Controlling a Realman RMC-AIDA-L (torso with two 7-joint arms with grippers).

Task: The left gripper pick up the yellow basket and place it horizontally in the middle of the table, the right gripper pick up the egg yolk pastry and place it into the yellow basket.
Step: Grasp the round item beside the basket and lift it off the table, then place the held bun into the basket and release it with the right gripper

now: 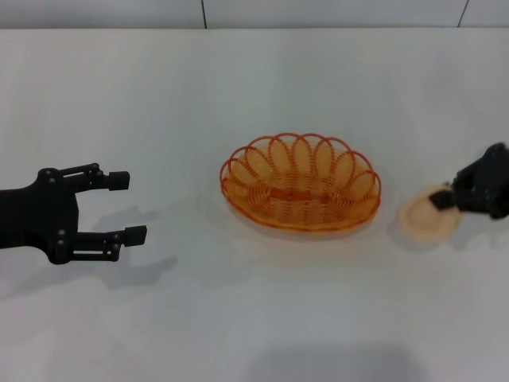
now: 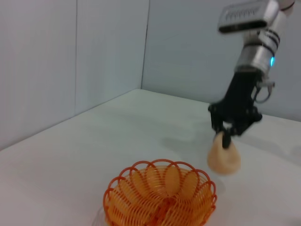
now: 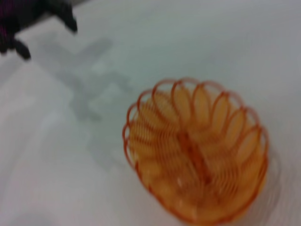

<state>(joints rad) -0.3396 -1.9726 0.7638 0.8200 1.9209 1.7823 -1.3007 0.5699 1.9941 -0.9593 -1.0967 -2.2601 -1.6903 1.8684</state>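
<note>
The yellow basket (image 1: pixel 301 183) lies flat on the table (image 1: pixel 238 318), about in the middle, with its long side across my view, and it holds nothing. From my left wrist its near rim (image 2: pixel 160 197) is cut off by the picture edge. From my right wrist I see the whole basket (image 3: pixel 195 150), but blurred.

My left gripper (image 1: pixel 119 207) hovers over the left part of the table, well apart from the basket, with its two fingers spread wide and nothing between them. Its arm is cut off at the edge.

At the right side, just beside the basket, the egg yolk pastry (image 1: pixel 425 219) is held by my right gripper (image 1: pixel 441 199), whose fingers are closed on the pastry top. In my left wrist view the pastry (image 2: pixel 225 157) looks tilted, and I cannot tell if its bottom touches the table. The gripper partly hides it.
</note>
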